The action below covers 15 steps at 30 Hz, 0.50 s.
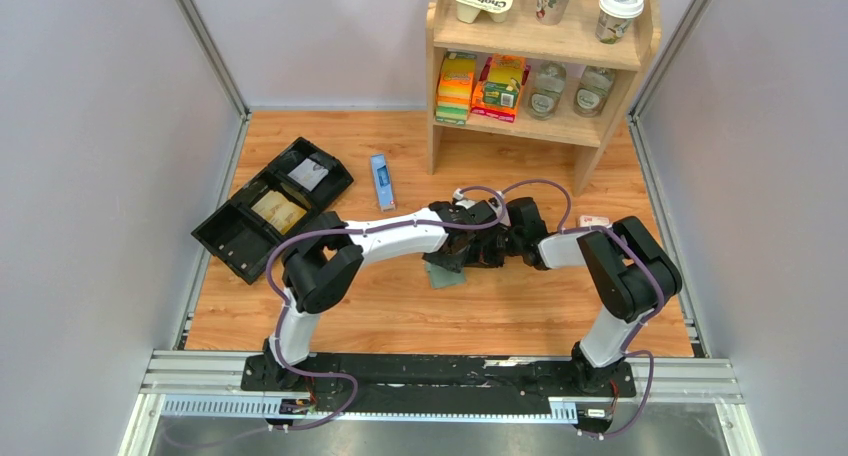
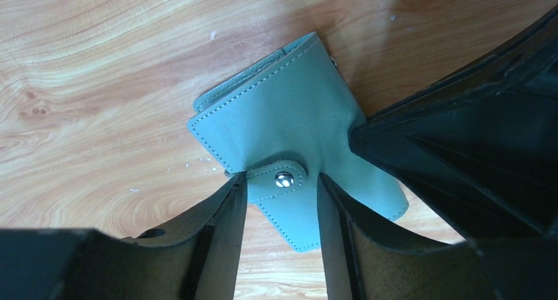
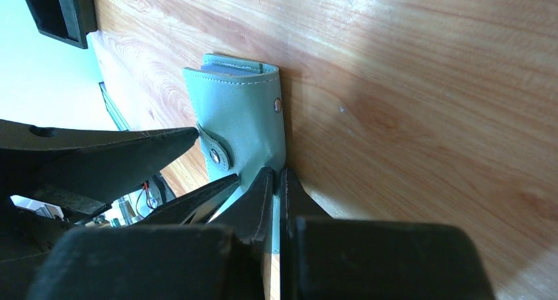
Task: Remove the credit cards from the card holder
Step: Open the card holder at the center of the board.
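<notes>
- The sage-green leather bifold card holder [image 2: 296,116] lies folded shut near the middle of the pale wooden desk [image 1: 560,296], partly hidden under both tools in the top view.
- Its short snap strap [image 2: 266,181] is fastened across the cover with a silver stud [image 2: 284,178].
- The left tool [image 2: 283,177] reaches in from 9 o'clock. Its black fingers [image 2: 227,208] are spread and straddle the strap, one tip touching the strap's end and the other just clear of it.
- The right tool [image 3: 276,175] comes from 3 o'clock, fingers pressed together and pinching the card holder's thin edge near its middle.
- In the right wrist view, pale blue inner pages [image 3: 230,66] show at the wallet's far edge; whether cards sit in them cannot be told.
- At 10 o'clock from the card holder sits a black compartmented plastic tray [image 1: 225,238], with a tan flat item [image 1: 278,211] in one compartment.
- A long narrow blue box [image 1: 381,181] lies at 11 o'clock, well apart.
- A light wooden shelf unit [image 1: 437,86] stands at 1 o'clock.
</notes>
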Motion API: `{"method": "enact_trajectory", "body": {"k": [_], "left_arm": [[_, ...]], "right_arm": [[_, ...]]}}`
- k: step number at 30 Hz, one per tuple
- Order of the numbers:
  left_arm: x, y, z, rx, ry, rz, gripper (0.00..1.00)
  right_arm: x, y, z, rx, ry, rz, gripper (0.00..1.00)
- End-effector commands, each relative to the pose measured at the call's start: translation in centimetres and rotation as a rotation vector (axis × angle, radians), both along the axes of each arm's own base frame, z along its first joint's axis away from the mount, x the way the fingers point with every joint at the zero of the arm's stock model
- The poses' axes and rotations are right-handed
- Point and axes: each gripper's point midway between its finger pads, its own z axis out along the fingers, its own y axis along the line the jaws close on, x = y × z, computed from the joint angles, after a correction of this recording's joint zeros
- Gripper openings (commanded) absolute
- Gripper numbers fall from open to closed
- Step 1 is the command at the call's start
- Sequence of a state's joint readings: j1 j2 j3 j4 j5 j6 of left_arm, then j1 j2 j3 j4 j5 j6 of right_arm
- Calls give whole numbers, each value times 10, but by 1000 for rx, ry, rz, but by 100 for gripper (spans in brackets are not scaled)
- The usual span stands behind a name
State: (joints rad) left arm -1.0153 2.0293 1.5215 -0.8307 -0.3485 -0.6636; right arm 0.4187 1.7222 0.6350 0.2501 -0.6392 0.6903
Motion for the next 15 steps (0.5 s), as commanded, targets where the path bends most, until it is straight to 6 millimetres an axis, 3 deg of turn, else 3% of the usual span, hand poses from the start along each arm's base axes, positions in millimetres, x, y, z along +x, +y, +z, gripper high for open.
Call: {"method": "enact_trajectory", "body": {"k": [1,5,8,11,13,15], "left_arm": [[-1,3,-17,58,13,-8,46],[-4,7,-23,78,30,-4,34],[-3,5,-21,66,23,-7,30],[0,3,-11,34,-6,-5,17],[1,6,-7,32,-29,4,0],[5,11,0,35,-57,17,0]], "right_arm": [[-7,-3,-19,-45,34,-5,0],[-8,-3,-19,-44,34,-2,0],[-8,-3,-20,-45,38,-3,0],[-9,-3,-20,-45,38,-1,0],[-9,-4,-20,-46,38,-2,0],[-9,-3,-19,-47,35,0,0]]}}
